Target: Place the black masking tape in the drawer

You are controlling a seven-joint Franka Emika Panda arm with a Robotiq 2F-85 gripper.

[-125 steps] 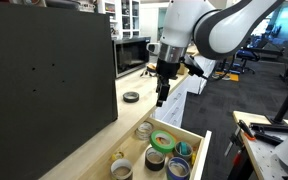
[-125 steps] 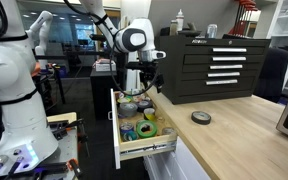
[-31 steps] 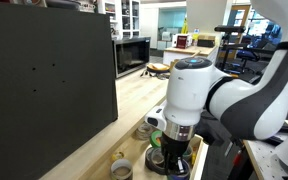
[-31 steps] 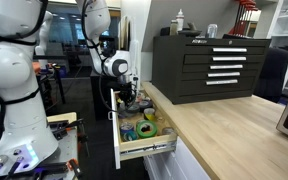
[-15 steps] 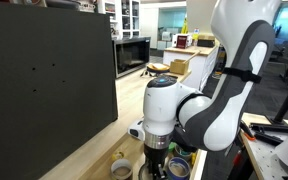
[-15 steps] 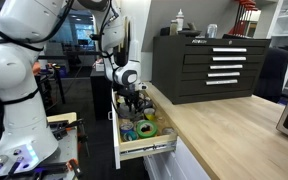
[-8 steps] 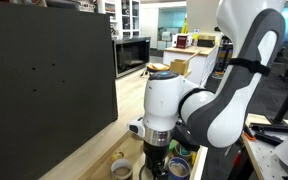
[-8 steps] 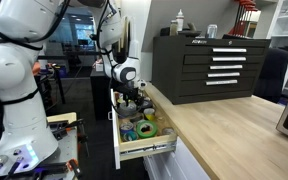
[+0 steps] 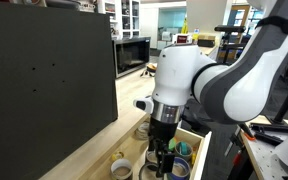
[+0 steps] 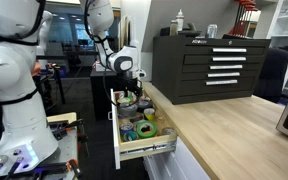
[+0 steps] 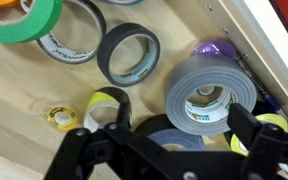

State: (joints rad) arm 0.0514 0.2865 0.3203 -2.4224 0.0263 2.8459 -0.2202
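A black tool chest (image 10: 209, 68) stands on a wooden countertop (image 10: 234, 135).

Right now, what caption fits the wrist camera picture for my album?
Open gripper above the drawer, where the black masking tape lies beside a grey tape roll.

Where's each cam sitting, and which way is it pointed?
Exterior view: past the open drawer, looking back along the wood counter; the arm fills the middle, hand down in the drawer.
Exterior view: off the counter's long side, facing the drawer and the black tool chest; the arm reaches down.
Wrist view: looks straight down into the drawer; open hand along the bottom edge.
Shared: both exterior views show arm and drawer; the green roll also shows in an exterior view.
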